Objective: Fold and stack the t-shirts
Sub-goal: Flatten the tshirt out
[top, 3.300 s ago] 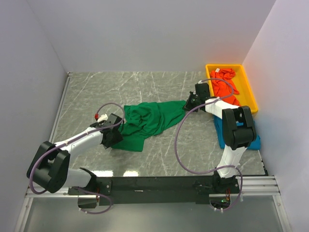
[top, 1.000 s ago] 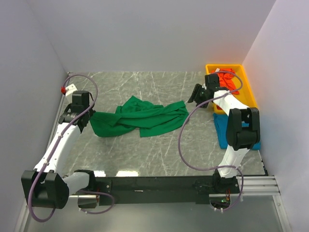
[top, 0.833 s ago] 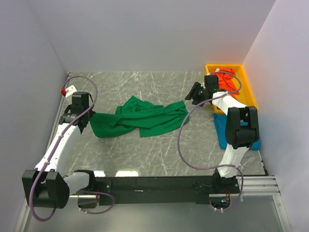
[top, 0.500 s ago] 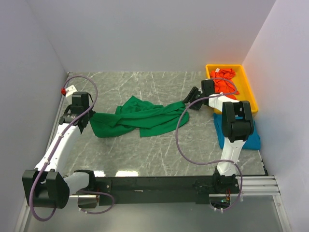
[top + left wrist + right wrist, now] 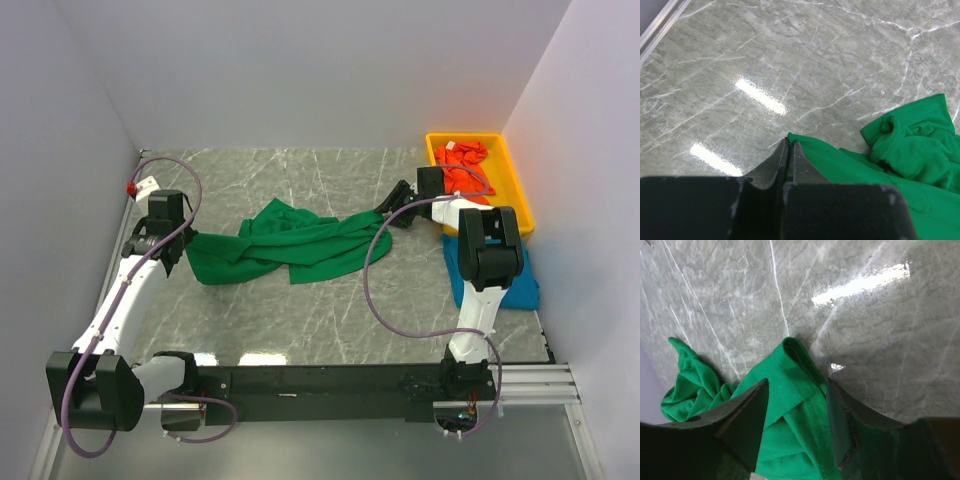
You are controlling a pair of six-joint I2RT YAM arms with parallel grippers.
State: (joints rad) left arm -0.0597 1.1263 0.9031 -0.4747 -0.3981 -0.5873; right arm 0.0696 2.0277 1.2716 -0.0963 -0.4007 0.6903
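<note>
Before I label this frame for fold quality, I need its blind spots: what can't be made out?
- Blue t-shirt: top view, mostly under the right arm.
- Orange-red t-shirt: top view, crumpled in the yellow bin, shape too small.
- Green t-shirt: folds hide its neck label in every view.
- Right tool: open astride the green hem; right wrist view leaves contact unclear.
- Left tool: shut on the green edge; left wrist view, fingers hide the pinch.

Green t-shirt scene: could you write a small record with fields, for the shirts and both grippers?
green t-shirt: crumpled, stretched across the table centre
left gripper: shut on green t-shirt's left edge
right gripper: open, jaws astride green t-shirt's right corner
blue t-shirt: flat, on table's right side
orange-red t-shirt: crumpled inside yellow bin
</note>
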